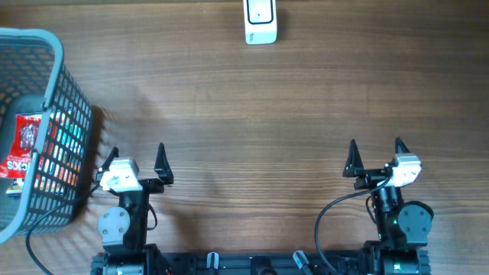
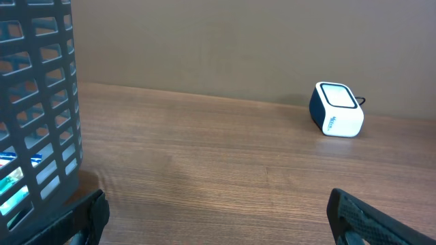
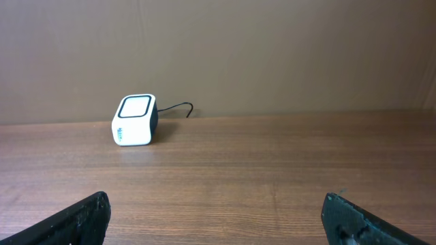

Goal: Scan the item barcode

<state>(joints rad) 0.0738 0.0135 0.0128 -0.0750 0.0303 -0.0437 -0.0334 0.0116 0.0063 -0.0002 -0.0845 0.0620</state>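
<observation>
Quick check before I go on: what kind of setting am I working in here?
Probably a mock shop checkout on a test bench: a small white barcode scanner stands on the wooden table, and a grey plastic shopping basket holds packaged goods, including a red snack packet.

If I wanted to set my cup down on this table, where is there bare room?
Nearly the whole middle of the table is bare wood: from the scanner at the far edge down to the left end effector and right end effector, rightward from the basket. It is tight only where the basket stands close beside the left end effector.
</observation>
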